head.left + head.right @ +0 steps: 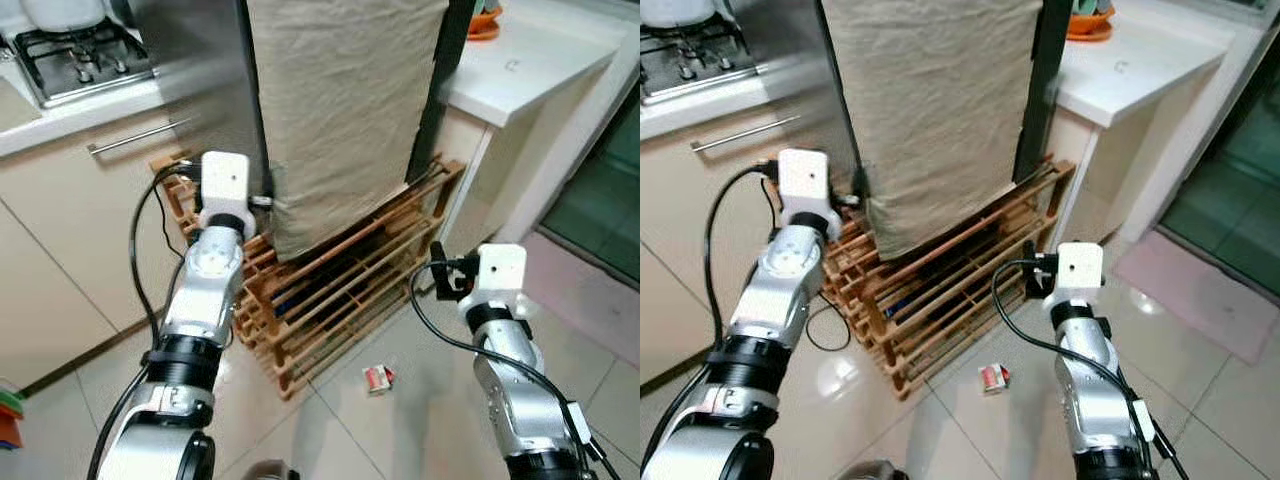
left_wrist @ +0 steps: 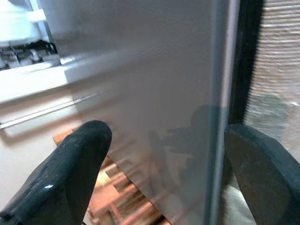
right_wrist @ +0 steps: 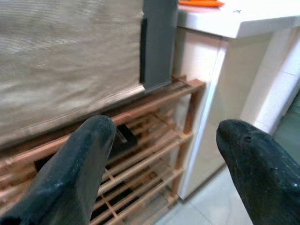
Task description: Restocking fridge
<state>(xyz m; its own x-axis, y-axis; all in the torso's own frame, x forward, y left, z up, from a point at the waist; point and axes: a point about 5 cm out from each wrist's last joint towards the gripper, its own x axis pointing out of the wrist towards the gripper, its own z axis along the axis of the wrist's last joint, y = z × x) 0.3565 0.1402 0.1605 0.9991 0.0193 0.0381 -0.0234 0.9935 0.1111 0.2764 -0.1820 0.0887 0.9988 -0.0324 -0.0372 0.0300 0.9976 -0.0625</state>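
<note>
Left tool (image 2: 164, 178) spread wide astride the cloth-draped fridge's (image 1: 340, 110) side edge, gripping nothing, right tool (image 3: 164, 178) spread empty near the wooden rack (image 1: 340, 290), fridge standing on that rack.

Two silver jointed arms are showing black bands, white boxy wrist blocks and looping black cables, the left gripper (image 2: 164, 183) and right gripper (image 3: 168, 173) each ending in two rounded, matte black fingers.

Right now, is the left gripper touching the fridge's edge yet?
Cannot tell. In the left wrist view the open fingers straddle the fridge edge, with grey surface between them, but no contact or gap shows plainly. The left gripper is close.
</note>
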